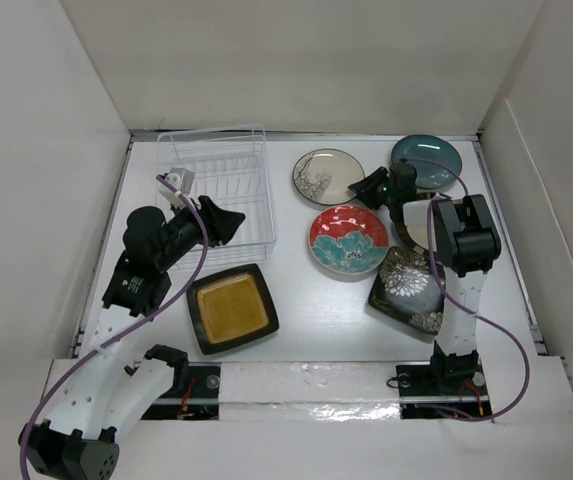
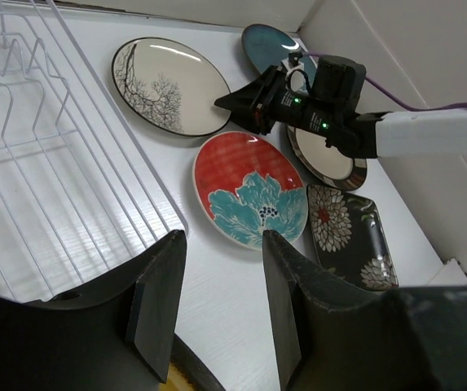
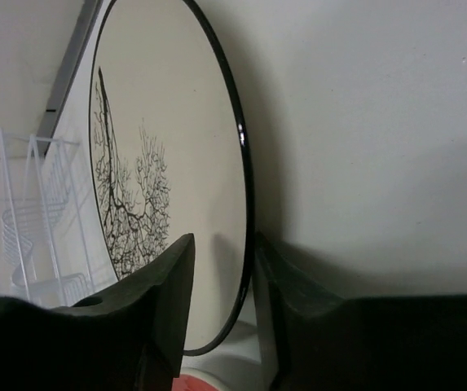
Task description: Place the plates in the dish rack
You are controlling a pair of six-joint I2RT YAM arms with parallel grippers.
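The wire dish rack (image 1: 216,185) stands empty at the back left. On the table lie a cream tree-patterned plate (image 1: 328,176), a teal plate (image 1: 428,160), a red-patterned plate (image 1: 349,240), a black floral square plate (image 1: 411,288) and a dark-brown amber-centred square plate (image 1: 231,308). A black-gold-rimmed plate (image 2: 331,163) is partly hidden under the right arm. My right gripper (image 1: 358,187) is closing, its fingers astride the right rim of the cream plate (image 3: 160,163). My left gripper (image 1: 234,220) is open and empty at the rack's front right corner.
White walls enclose the table on the left, back and right. The rack (image 2: 37,163) also shows at the left of the left wrist view, with the red-patterned plate (image 2: 249,191) just ahead of my left fingers. A purple cable runs along each arm.
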